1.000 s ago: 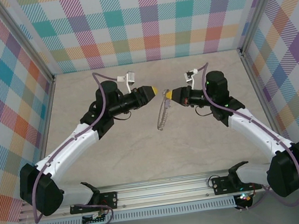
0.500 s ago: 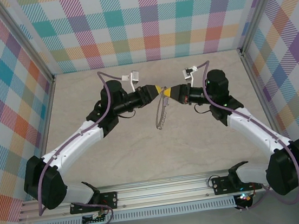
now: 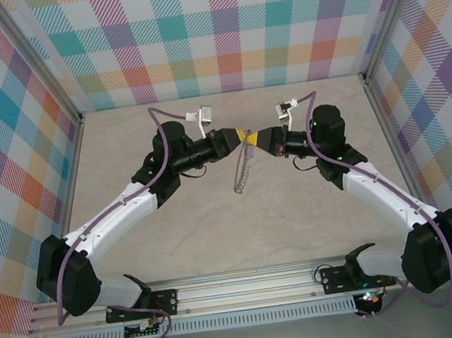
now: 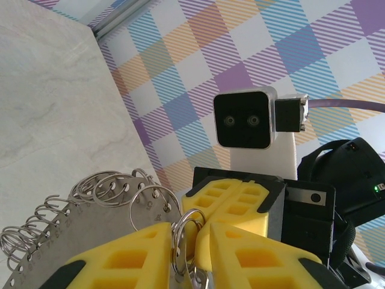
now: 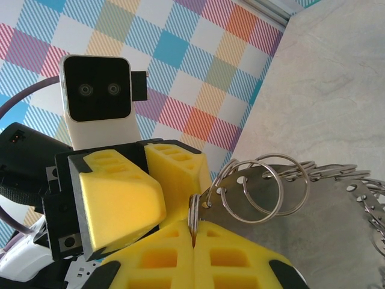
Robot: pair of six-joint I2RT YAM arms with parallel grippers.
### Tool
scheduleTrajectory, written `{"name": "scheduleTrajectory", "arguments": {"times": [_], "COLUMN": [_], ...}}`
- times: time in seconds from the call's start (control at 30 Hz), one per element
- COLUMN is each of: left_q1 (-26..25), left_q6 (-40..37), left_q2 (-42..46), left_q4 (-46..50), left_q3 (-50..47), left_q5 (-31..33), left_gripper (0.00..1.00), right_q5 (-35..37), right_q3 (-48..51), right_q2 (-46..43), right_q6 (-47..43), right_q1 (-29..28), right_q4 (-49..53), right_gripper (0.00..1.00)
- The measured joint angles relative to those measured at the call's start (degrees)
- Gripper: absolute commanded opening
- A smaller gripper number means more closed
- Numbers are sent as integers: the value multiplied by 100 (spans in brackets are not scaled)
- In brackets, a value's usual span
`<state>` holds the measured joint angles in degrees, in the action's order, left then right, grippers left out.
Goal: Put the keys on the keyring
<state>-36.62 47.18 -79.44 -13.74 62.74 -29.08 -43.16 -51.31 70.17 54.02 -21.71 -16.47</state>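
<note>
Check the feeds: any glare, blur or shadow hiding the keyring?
Top external: even light, no glare, but the keyring is too small and thin for detail. Left wrist: sharp, loops readable, partly hidden behind the left claw. Right wrist: sharp, mild shine on the loops, nothing washed out.

Top external camera: fixed high at the near edge, angled down and forward over the whole bench (image 3: 298,218). Wrist cameras: close range, facing each other. The left view takes in the right wrist camera (image 4: 245,120), the right view the left wrist camera (image 5: 96,96). Both share the keyring (image 4: 102,226).
</note>
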Motion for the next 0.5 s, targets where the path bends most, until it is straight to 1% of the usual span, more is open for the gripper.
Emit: {"name": "scheduleTrajectory", "arguments": {"times": [0.4, 0.5], "left_q1": [-48, -50], "left_q6": [-13, -50], "left_q2": [0, 0], "left_q4": [15, 42], "left_q3": [-68, -68], "left_q5": [63, 96], "left_gripper": [20, 12], "right_q5": [-24, -31], "right_q3": [33, 33], "right_q2": [79, 83], "right_q6": [0, -2], "right_q1": [0, 0], "right_q4": [-66, -83], "right_gripper": [0, 0]}}
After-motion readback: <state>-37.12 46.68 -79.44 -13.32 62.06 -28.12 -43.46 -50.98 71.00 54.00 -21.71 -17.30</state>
